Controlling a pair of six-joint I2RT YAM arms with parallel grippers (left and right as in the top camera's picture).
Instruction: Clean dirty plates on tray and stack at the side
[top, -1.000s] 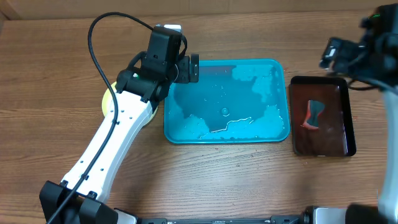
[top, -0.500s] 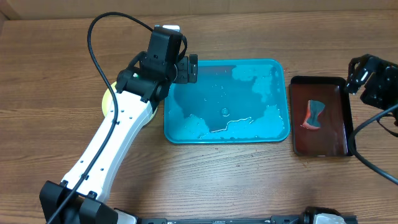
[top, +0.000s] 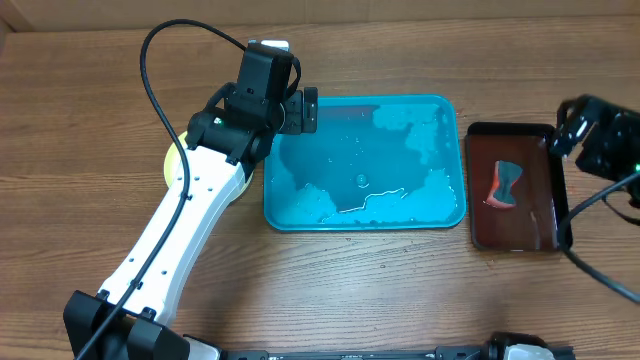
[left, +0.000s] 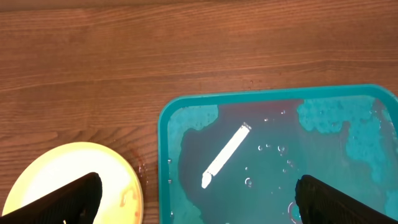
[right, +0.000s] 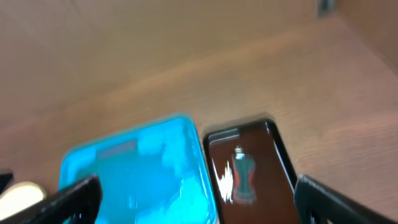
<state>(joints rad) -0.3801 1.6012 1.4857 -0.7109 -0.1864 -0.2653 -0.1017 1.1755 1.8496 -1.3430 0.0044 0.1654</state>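
The teal tray (top: 455, 215) sits mid-table and holds soapy water with foam patches; no plate shows in it. One pale yellow plate (top: 173, 165) with orange smears lies on the table left of the tray, mostly hidden under my left arm. It also shows in the left wrist view (left: 62, 177), next to the tray's rim (left: 163, 155). The other plates are out of view. My left gripper (top: 300, 110) (left: 199, 199) is open and empty above the tray's far left corner. My right gripper (top: 572, 122) (right: 199, 199) is open and empty, in the air at the right.
A dark brown-red tray (top: 545, 235) stands right of the teal tray with a red and teal scrubber (top: 503, 184) in it. The blurred right wrist view shows both trays (right: 130, 165) (right: 273, 174) from above. Bare wooden table lies around them.
My right arm has risen and moved from the far right corner towards the brown-red tray's right edge. My left arm has not moved.
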